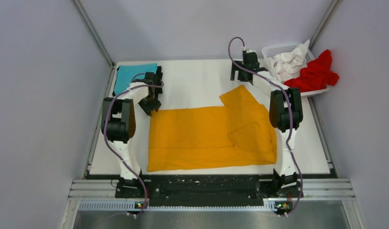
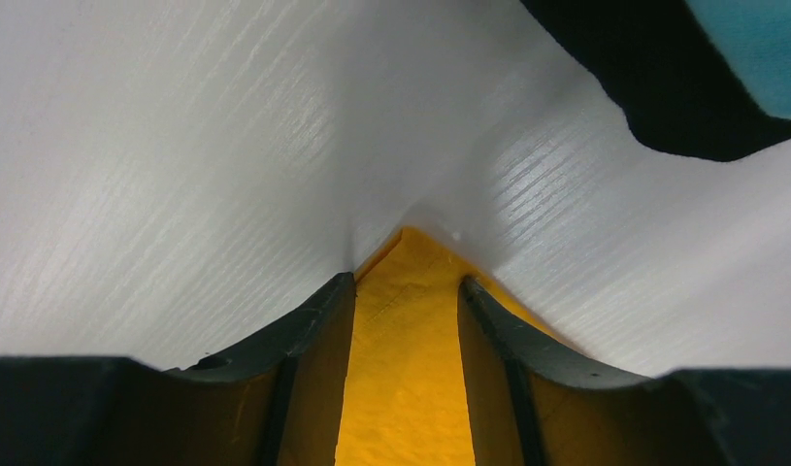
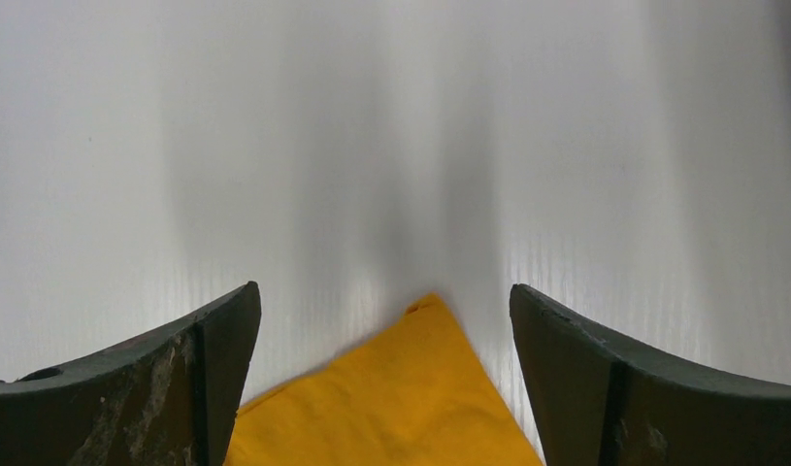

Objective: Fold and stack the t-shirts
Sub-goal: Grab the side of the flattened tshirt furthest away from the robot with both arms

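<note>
Two corners of mustard-orange t-shirt (image 1: pixel 202 138): left gripper (image 1: pixel 151 107), centre-left, narrowly open astride one; right gripper (image 1: pixel 237 76), upper right, wide open, empty, beside other.

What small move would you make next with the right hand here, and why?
Probably lower the right hand and close it on the mustard-orange t-shirt. It is wide open, with a corner of the cloth lying untouched in the gap, while the left hand straddles the shirt's other far corner.

Five t-shirts (image 1: pixel 202 138) (image 1: pixel 130 74) (image 1: pixel 316 74) (image 1: pixel 288 62) visible, one basket (image 1: pixel 278 48), two arms (image 1: pixel 118 119) (image 1: pixel 285 109).
</note>
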Robot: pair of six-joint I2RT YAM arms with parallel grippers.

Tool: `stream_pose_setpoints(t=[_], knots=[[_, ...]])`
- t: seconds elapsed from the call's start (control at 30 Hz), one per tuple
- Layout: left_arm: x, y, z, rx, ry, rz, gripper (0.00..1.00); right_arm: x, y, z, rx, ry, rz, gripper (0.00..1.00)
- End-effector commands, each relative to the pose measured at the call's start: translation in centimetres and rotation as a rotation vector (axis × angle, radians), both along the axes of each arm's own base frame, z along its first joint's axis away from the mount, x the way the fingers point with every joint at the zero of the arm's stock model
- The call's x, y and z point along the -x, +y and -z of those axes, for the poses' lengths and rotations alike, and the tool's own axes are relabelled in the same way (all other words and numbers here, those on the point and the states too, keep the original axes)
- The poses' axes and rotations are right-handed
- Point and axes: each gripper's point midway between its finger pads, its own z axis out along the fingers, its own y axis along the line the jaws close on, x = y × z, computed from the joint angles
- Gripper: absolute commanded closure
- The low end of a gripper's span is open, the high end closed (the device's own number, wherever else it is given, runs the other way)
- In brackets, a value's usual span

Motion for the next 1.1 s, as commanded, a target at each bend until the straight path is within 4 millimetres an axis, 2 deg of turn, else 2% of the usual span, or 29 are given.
stream_pose_setpoints(t=[0.0, 0.1, 0.27, 0.53, 0.67, 0.8, 1.07], knots=[[-0.4, 0.8, -0.3, -0.035, 0.011, -0.037, 0.52, -1.3, 1.9, -1.1, 0.02, -0.042, -0.067, 0.03], [-0.1, 1.0, -0.4, -0.045, 0.017, -0.047, 0.51, -0.6, 2.6, 0.1, 0.056, -0.019, -0.092, 0.03], [0.1, 1.5, -0.5, -0.061, 0.02, -0.065, 0.51, 0.0, 2.4, 1.2, 0.12, -0.002, -0.092, 0.03], [-3.0, 1.5, -3.4, 0.0, -0.128, -0.058, 0.51, 0.4, 2.2, 1.6, 0.123, 0.01, -0.09, 0.03], [-3.6, 0.6, -2.0, 0.051, -0.111, -0.03, 0.52, 0.4, 2.3, 1.6, 0.121, 0.01, -0.085, 0.03], [-2.9, -0.2, -0.5, 0.09, -0.064, -0.017, 0.57, 0.5, 2.0, 1.5, 0.132, 0.008, -0.08, 0.03], [0.2, 1.3, 0.8, 0.011, 0.032, -0.057, 0.59, 1.0, 1.6, 2.0, 0.147, 0.023, -0.073, 0.03]])
